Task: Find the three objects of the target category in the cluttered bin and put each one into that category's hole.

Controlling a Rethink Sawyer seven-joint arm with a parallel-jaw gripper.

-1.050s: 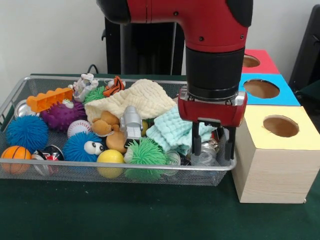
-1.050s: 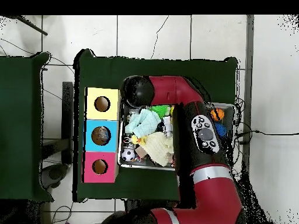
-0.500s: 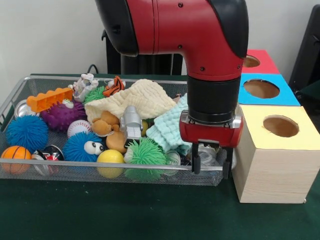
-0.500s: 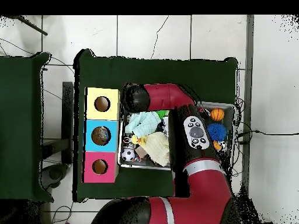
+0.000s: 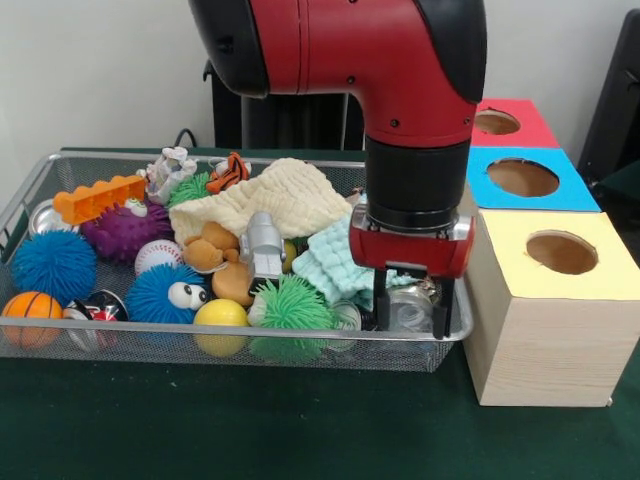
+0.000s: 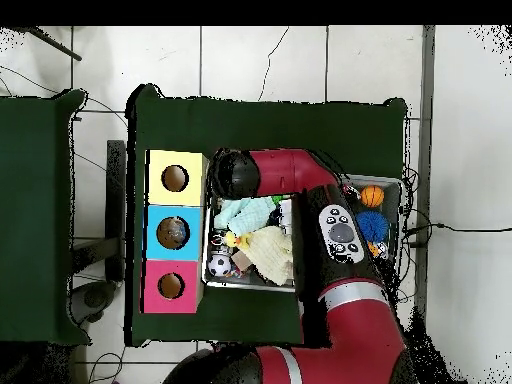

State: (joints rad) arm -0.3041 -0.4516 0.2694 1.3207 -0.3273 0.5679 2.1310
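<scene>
While the claw straddles clutter, the bin rim sits beside it.

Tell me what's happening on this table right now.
A red robot arm has its gripper down in the corner of a wire bin of toys, beside the yellow box. The jaws are spread around a clear shiny object, not yet closed. A mint cloth lies next to it.
</scene>
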